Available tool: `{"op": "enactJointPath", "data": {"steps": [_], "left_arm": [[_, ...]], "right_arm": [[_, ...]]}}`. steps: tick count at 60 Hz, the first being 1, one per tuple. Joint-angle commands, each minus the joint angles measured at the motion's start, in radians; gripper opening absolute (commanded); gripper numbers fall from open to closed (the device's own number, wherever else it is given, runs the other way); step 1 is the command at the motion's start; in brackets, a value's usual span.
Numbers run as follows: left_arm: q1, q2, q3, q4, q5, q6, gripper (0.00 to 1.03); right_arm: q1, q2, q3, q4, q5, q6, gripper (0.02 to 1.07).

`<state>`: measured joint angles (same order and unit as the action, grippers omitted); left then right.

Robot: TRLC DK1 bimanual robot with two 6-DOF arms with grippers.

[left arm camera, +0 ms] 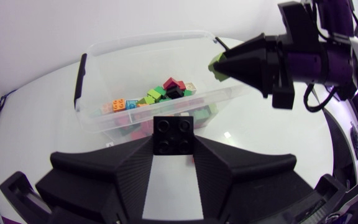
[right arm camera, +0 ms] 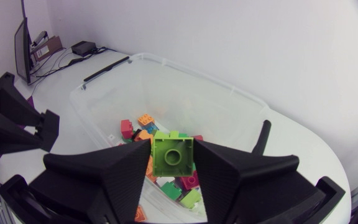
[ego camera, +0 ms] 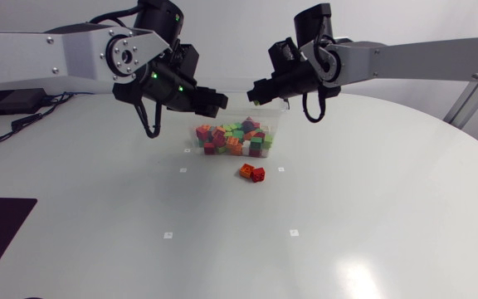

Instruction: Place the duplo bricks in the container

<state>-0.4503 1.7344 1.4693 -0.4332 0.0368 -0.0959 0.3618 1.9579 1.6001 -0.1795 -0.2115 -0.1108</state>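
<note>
Duplo bricks: nearest, a red brick (ego camera: 259, 174) and an orange brick (ego camera: 246, 171) lie touching on the surface (ego camera: 347, 216), just in front of the clear container (ego camera: 278, 124). Inside it sits a mixed heap of bricks (ego camera: 232, 138), the lower ones hidden. Above the container, the left jaws clamp a black brick (left arm camera: 173, 134) and the right jaws clamp a lime brick (right arm camera: 172, 155), each brick partly covered.

1. Head view: left gripper (ego camera: 220, 105) and right gripper (ego camera: 257, 91) cover the back rim of the container (ego camera: 277, 124); what they hold is too small to tell.
2. Left wrist view: black brick (left arm camera: 173, 135) masks its near wall.
3. Right wrist view: green brick (right arm camera: 172, 155) hides some piled bricks (right arm camera: 135, 127).
</note>
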Motion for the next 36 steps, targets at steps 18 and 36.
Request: {"op": "enactJointPath", "data": {"steps": [18,36], "left_arm": [[0.035,0.063,0.117,0.090,0.002,-0.039,0.30],[0.047,0.180,0.224,0.120,0.002,-0.041,0.30]], "right_arm": [[0.008,-0.155,-0.131,0.008,0.009,0.016,0.98],[0.016,-0.358,-0.390,0.021,-0.005,0.008,0.98]]}}
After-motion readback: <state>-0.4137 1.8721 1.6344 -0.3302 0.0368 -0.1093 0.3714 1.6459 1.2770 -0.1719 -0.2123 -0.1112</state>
